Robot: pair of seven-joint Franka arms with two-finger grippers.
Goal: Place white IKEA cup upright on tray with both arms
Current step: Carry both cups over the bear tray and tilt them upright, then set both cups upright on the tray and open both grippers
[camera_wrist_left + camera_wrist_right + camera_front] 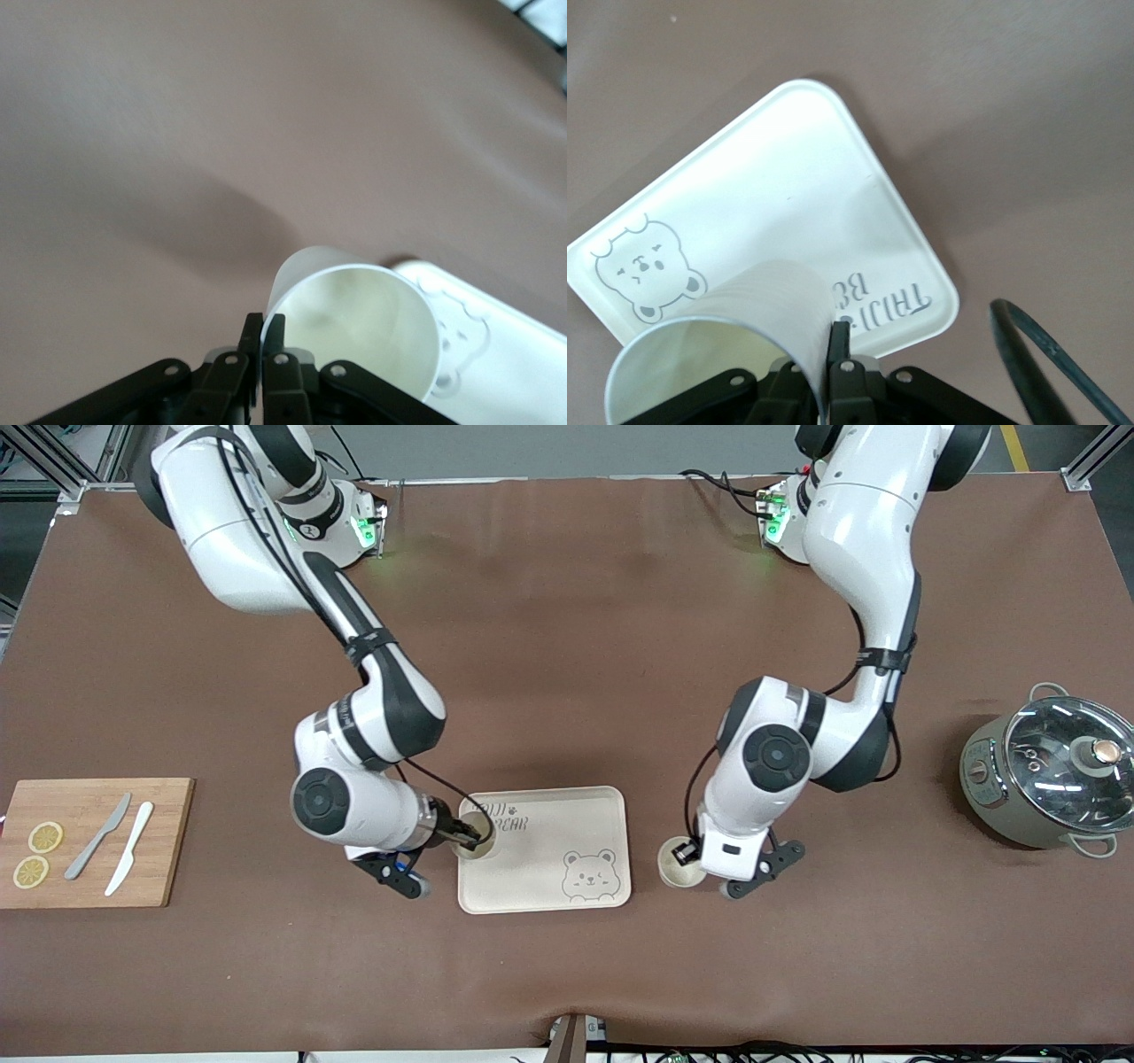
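Observation:
Two white cups show. My right gripper (468, 834) is shut on the rim of one upright cup (475, 840) over the corner of the cream bear tray (567, 828) at the right arm's end. The right wrist view shows this cup (735, 305), one finger (840, 341) outside its wall, and the tray (771, 195) below. My left gripper (687, 855) is shut on the rim of the other upright cup (675, 868), just off the tray toward the left arm's end. The left wrist view shows that cup (363, 323), the fingers (276, 329) pinching its wall, and the tray's edge (523, 359).
A wooden cutting board (159, 841) with two lemon slices (44, 837), a grey knife (97, 837) and a white knife (130, 859) lies at the right arm's end. A grey pot with a glass lid (1054, 775) stands at the left arm's end.

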